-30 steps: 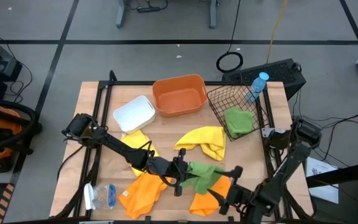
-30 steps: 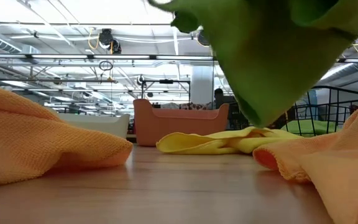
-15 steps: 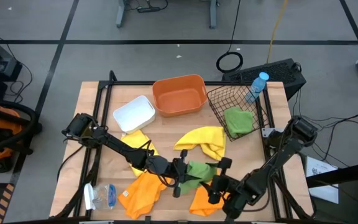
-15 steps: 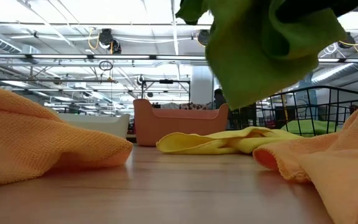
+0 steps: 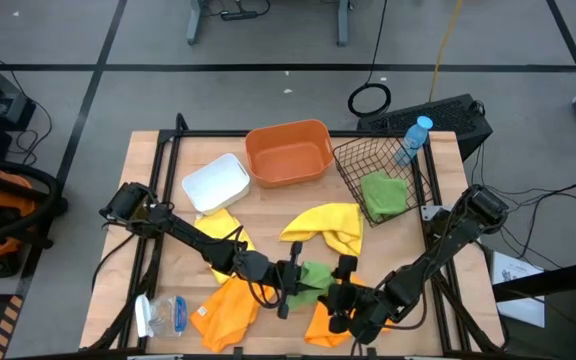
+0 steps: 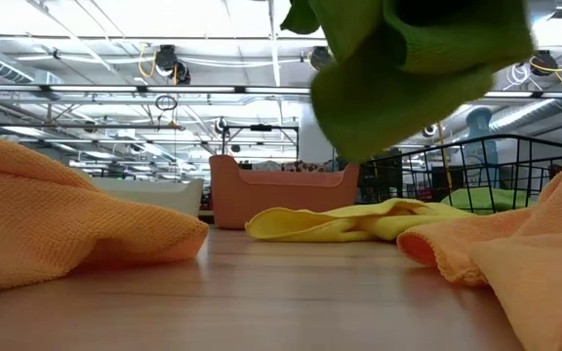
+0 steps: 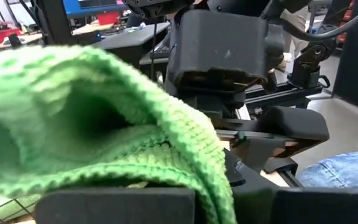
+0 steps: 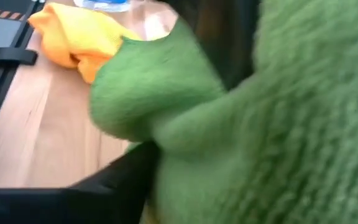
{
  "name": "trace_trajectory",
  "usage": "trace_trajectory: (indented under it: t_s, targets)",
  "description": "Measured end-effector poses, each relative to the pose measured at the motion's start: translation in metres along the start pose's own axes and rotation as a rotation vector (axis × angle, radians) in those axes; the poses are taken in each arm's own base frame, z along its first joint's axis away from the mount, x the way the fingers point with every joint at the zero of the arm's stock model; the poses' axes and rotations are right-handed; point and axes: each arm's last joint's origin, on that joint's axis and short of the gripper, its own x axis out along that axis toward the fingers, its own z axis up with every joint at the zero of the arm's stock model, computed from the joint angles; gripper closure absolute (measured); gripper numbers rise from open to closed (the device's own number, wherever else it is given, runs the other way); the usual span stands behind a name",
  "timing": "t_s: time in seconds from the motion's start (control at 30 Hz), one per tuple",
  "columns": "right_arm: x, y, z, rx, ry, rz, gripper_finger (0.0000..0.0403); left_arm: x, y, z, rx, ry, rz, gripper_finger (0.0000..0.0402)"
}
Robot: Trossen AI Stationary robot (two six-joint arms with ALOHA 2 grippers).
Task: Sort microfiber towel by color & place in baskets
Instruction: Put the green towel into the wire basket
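A green microfiber towel (image 5: 315,277) hangs clear above the table's near middle, bunched up; in the low view the green towel (image 6: 418,68) dangles from above. My left gripper (image 5: 293,283) is shut on it from the left. My right gripper (image 5: 340,290) sits right against the towel's right side, and the towel (image 8: 260,124) fills its wrist view. The orange tub (image 5: 288,152), black wire basket (image 5: 353,160) and white tray (image 5: 215,182) stand along the far edge. A second green towel (image 5: 383,195) lies in the wire basket. My left gripper holds a bunched fold of the green towel (image 7: 142,155), coming level from the table's left. The cloth drapes over the fingers and hides the place of contact. The towel hangs below in several loose folds, clear of the table.
A yellow towel (image 5: 328,228) lies mid-table, and another yellow towel (image 5: 223,228) lies under the left arm. Orange towels (image 5: 230,308) (image 5: 328,322) lie at the near edge. A blue-capped bottle (image 5: 413,138) stands by the wire basket. A clear bottle (image 5: 163,315) lies near left.
My right gripper has moved toward the table's left, closing in on the green towel and the left gripper. The towel's hanging lower end has drawn up and bunched higher above the table.
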Motion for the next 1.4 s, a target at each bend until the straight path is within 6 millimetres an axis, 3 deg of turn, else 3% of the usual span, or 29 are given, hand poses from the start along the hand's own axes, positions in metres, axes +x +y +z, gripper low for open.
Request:
trace_trajectory:
  t_s: [0.23,0.37,0.53,0.77,1.03,1.2,1.4]
  targets:
    - [-0.003,0.003,-0.003,-0.030,0.011,0.022,0.0380,-0.001,-0.005,-0.004,0.001,0.046,-0.015,0.0373]
    - [-0.011,0.006,-0.006,-0.046,0.021,0.032,0.0378,-0.002,-0.007,-0.013,-0.059,0.137,-0.008,0.0328]
    - [-0.026,0.003,-0.010,-0.036,0.064,0.042,0.0379,-0.007,-0.005,-0.019,-0.087,0.252,0.053,0.0236]
    - [-0.056,-0.016,-0.007,0.006,0.148,0.078,0.0394,-0.021,-0.001,-0.015,-0.088,0.372,0.108,0.0140]
    - [-0.092,-0.068,0.011,0.073,0.169,0.026,0.0393,-0.035,0.007,-0.009,-0.048,0.470,0.187,0.0132]
    - [-0.113,-0.119,0.017,0.137,0.220,-0.060,0.0393,-0.039,0.008,-0.007,-0.077,0.483,0.225,0.0132]
    - [-0.133,-0.186,0.009,0.219,0.348,-0.281,0.0393,-0.040,0.005,-0.006,-0.080,0.480,0.218,0.0132]
